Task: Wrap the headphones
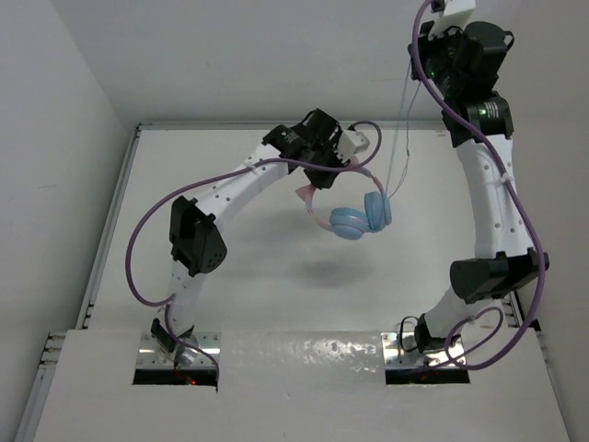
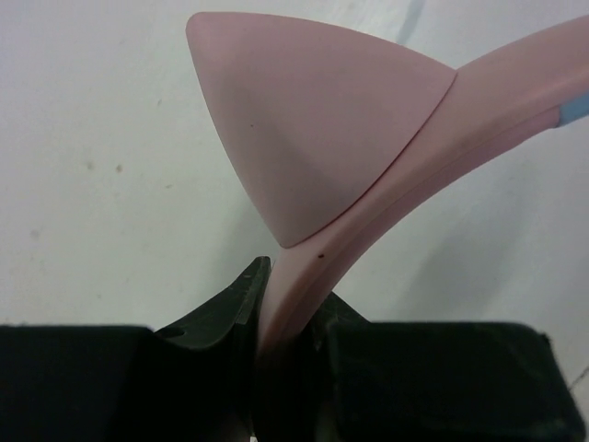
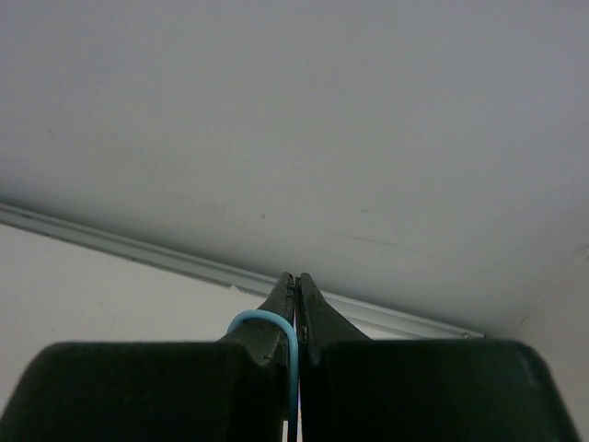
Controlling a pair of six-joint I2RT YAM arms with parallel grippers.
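Note:
The headphones [image 1: 359, 216] hang in the air above the table, with light blue ear cups and a pink cat-ear headband. My left gripper [image 1: 324, 158] is shut on the pink headband [image 2: 386, 212], just below one cat ear [image 2: 304, 120]. The thin teal-blue cable [image 1: 403, 129] runs up from the ear cups to my right gripper [image 1: 431, 20], raised high at the back right. In the right wrist view the right gripper [image 3: 296, 281] is shut on the cable [image 3: 276, 327], which loops over the left finger.
The white table [image 1: 276, 295] lies below with a shadow of the headphones near its middle. Thick purple robot cables [image 1: 138, 249] run along both arms. White walls stand at the left and back. A metal rail [image 3: 138, 253] edges the table.

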